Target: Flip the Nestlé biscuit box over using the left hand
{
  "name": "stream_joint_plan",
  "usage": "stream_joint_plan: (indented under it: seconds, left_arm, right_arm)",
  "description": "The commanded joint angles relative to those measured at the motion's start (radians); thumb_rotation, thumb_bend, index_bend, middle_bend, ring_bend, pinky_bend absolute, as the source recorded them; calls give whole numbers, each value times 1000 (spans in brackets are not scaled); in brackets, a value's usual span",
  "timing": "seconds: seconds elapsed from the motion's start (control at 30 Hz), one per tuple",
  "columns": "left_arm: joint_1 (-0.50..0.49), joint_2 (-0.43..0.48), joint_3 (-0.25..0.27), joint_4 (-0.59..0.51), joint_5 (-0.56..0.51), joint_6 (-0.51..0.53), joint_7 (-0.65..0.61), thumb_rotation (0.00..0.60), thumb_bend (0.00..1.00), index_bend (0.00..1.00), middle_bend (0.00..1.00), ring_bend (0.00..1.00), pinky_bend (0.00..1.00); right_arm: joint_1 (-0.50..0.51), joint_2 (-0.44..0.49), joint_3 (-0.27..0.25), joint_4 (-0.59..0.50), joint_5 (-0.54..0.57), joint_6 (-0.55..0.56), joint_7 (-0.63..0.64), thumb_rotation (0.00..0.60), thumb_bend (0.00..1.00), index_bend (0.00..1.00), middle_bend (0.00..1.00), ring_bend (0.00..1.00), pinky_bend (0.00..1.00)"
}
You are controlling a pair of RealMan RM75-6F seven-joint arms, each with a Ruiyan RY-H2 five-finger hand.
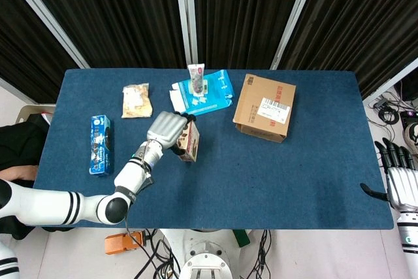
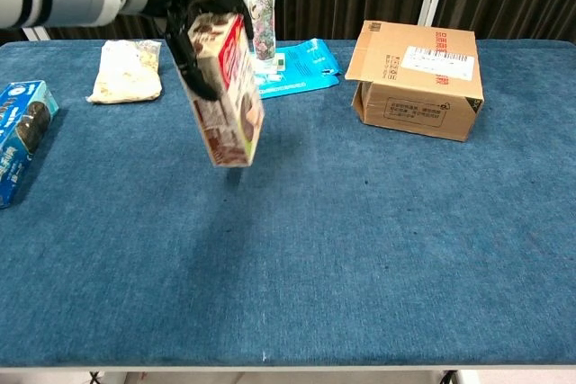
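Note:
The Nestlé biscuit box (image 2: 227, 87), tall, brown and red, hangs tilted just above the blue table, its lower end swung to the right. My left hand (image 2: 193, 29) grips its upper end, fingers wrapped around the top. From the head view the left hand (image 1: 165, 131) covers much of the box (image 1: 190, 142). My right hand (image 1: 400, 178) is at the far right edge beyond the table, fingers apart and holding nothing.
A cardboard box (image 2: 416, 79) stands at the back right. A blue pouch (image 2: 295, 66) and an upright tube (image 2: 258, 8) are behind the biscuit box. A pale snack bag (image 2: 126, 71) lies at the back left, a blue biscuit pack (image 2: 18, 141) at the left edge.

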Motion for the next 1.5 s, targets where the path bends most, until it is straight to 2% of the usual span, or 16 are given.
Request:
stream_joint_plan:
  seconds: [0.03, 0.17, 0.27, 0.53, 0.67, 0.9, 1.07, 1.43, 1.5]
  left_arm:
    - [91, -4, -44, 22, 125, -21, -216, 600, 60, 322, 408, 376, 484]
    - [175, -62, -82, 111, 256, -86, -486, 600, 56, 322, 406, 363, 478]
    - [238, -148, -86, 229, 389, -110, -695, 600, 54, 322, 404, 342, 402]
    - [326, -370, -48, 518, 661, -26, -1035, 600, 47, 322, 396, 304, 224]
    - [338, -441, -24, 631, 746, -3, -1132, 600, 44, 322, 396, 297, 179]
    - [341, -513, 6, 784, 823, 12, -1180, 600, 25, 317, 395, 276, 135]
    - [341, -508, 32, 835, 853, -10, -1145, 600, 3, 245, 323, 191, 74]
    - [351, -474, 40, 804, 819, -82, -1000, 600, 0, 83, 149, 21, 0]
    - [352, -464, 40, 786, 807, -103, -974, 600, 0, 26, 79, 2, 0]
  right_arm:
    - [-1, 0, 0, -1, 1, 0, 0, 600, 244, 0, 3, 0, 0]
    - [0, 0, 0, -1, 1, 0, 0, 600, 243, 0, 3, 0, 0]
    - [1, 0, 1, 0, 3, -4, 2, 600, 244, 0, 3, 0, 0]
    - [1, 2, 2, -3, 10, -9, -1, 600, 244, 0, 3, 0, 0]
    - [1, 2, 3, -7, 11, -9, -7, 600, 244, 0, 3, 0, 0]
    - [-4, 7, 3, -16, 17, -5, -13, 600, 244, 0, 2, 0, 0]
    - [-6, 6, 2, -15, 21, -8, -10, 600, 244, 0, 3, 0, 0]
    - [1, 2, 2, -18, 12, -11, -14, 600, 244, 0, 2, 0, 0]
    - [0, 1, 1, -16, 13, -11, -14, 600, 244, 0, 3, 0, 0]
